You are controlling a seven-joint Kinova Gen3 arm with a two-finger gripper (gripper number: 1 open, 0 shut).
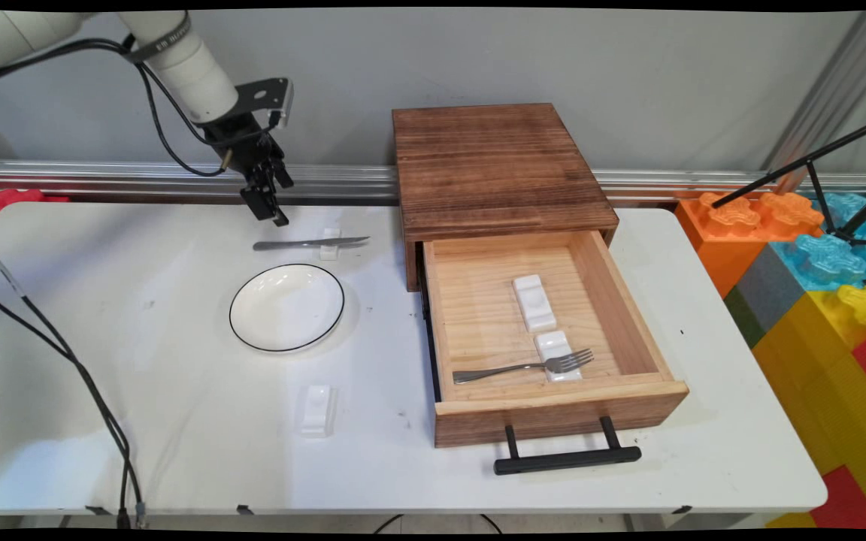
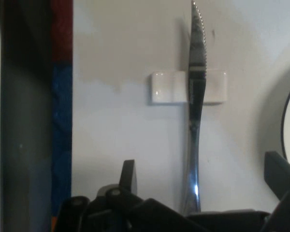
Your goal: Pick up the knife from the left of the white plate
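we see the gripper [image 1: 271,203] hanging in the air above the far left part of the white table [image 1: 140,421], just over the handle end of a knife [image 1: 311,243]. in the hand view its two fingers [image 2: 128,176] are spread wide, one at the lower left and one at the right edge, and they hold nothing. the knife [image 2: 195,111] runs up the picture between them, a little closer to the left finger than to the right one, with its handle going down behind the black linkage and its toothed blade pointing away from the hand. we cannot tell from the pictures how high the fingertips are over the handle, but they do not touch it.

the knife lies across a small white rest [image 1: 330,244], with the blade passing over it. in the hand view this rest [image 2: 170,88] sits under the middle of the knife, beyond the fingers. a white plate with a dark rim [image 1: 287,307] stands on the table just in front of the knife, and another white rest [image 1: 317,409] lies nearer to us, apart from the plate.

to the right stands a wooden box [image 1: 497,169] with its drawer [image 1: 632,300] pulled out. inside the drawer are two more white rests [image 1: 534,302], and a fork [image 1: 527,366] lies with its prongs on the nearer one. a black handle [image 1: 568,458] is on the drawer's front.
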